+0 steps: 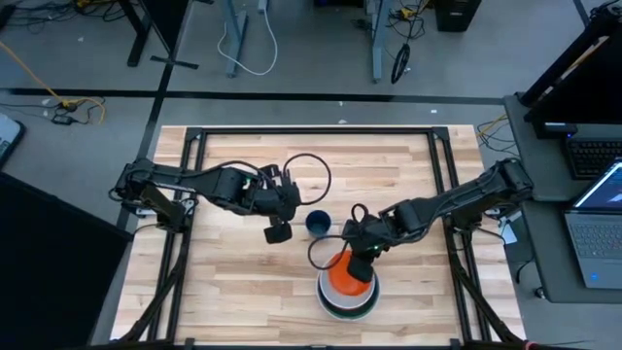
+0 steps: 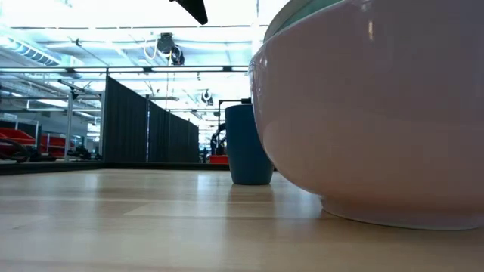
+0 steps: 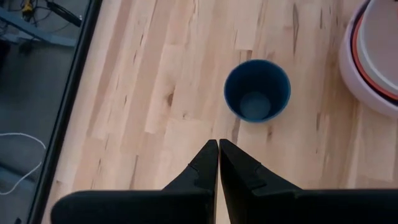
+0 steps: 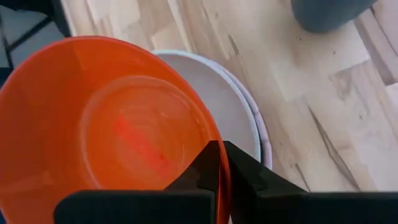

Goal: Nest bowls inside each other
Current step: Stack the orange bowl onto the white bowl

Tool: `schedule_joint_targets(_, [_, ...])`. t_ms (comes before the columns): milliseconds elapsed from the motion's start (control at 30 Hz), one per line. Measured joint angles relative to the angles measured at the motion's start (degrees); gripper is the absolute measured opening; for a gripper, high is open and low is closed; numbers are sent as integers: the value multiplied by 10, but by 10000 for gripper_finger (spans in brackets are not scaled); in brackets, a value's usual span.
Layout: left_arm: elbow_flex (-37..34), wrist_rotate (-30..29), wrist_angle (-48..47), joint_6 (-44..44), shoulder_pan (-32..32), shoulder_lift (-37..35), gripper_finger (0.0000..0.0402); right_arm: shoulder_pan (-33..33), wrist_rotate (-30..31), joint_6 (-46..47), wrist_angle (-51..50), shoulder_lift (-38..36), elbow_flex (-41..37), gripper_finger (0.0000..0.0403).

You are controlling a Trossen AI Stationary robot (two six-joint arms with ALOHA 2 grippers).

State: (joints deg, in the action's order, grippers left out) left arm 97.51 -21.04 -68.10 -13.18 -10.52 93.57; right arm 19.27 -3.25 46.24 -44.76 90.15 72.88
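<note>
The orange bowl's (image 4: 93, 130) rim is pinched by the right gripper (image 4: 222, 163) over the stack; the left gripper (image 3: 218, 155) is shut, empty, near the dark blue bowl (image 3: 257, 91).

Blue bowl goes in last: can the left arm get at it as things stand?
Probably yes. The blue bowl stands alone on bare wood just ahead of the left tool, nothing between them; the tool is shut and must open first.
</note>
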Motion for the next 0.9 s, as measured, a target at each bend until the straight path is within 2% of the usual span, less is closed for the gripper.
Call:
schedule_joint_targets(267, [0,0,0,3,0,0,1,11,-27,-4,10,44,-6,0])
schedule_joint_targets(433, [0,0,0,2,0,0,1,15,-27,5,25,44,-6,4])
schedule_joint_targets(767, [0,3,1,15,0,0,1,19,-27,11,22,43,-6,58])
schedule_joint_targets(900, [0,34,4,33,3,0,1,19,-27,13,22,43,-6,77])
